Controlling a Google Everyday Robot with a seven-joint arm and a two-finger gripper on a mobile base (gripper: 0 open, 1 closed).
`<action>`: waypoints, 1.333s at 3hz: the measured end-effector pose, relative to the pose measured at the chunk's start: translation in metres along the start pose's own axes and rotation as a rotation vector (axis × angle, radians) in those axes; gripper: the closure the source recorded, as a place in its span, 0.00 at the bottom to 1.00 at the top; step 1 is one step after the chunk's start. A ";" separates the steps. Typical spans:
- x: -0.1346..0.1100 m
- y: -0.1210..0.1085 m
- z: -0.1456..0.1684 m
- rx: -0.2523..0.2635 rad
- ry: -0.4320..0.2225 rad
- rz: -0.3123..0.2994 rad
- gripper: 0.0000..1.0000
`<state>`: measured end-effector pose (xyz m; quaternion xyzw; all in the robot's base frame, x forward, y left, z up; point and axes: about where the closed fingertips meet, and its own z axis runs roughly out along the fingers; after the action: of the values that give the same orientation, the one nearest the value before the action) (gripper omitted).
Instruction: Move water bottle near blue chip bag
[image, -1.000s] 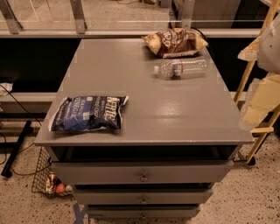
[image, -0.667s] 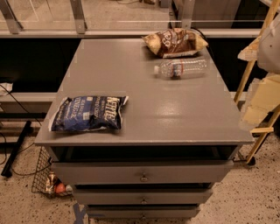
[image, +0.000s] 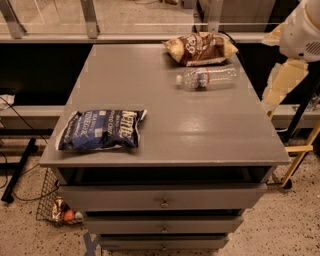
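The water bottle (image: 207, 78) lies on its side at the far right of the grey tabletop (image: 175, 125), its white cap pointing left. The blue chip bag (image: 100, 130) lies flat near the front left corner, far from the bottle. My gripper (image: 281, 84) hangs off the table's right edge, level with the bottle and to its right, touching nothing. The white arm (image: 302, 27) rises above it at the top right.
A brown-and-cream chip bag (image: 200, 48) lies just behind the bottle at the far right. The tabletop sits on a drawer cabinet (image: 162, 202). A wire basket (image: 55, 207) stands on the floor at the left. A railing (image: 90, 20) runs behind the table.
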<state>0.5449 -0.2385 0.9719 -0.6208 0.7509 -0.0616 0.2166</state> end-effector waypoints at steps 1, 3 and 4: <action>-0.004 -0.046 0.036 0.070 -0.046 -0.035 0.00; -0.025 -0.106 0.102 0.120 -0.085 -0.077 0.00; -0.036 -0.122 0.125 0.119 -0.116 -0.068 0.00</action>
<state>0.7104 -0.2089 0.9125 -0.6345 0.7106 -0.0775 0.2942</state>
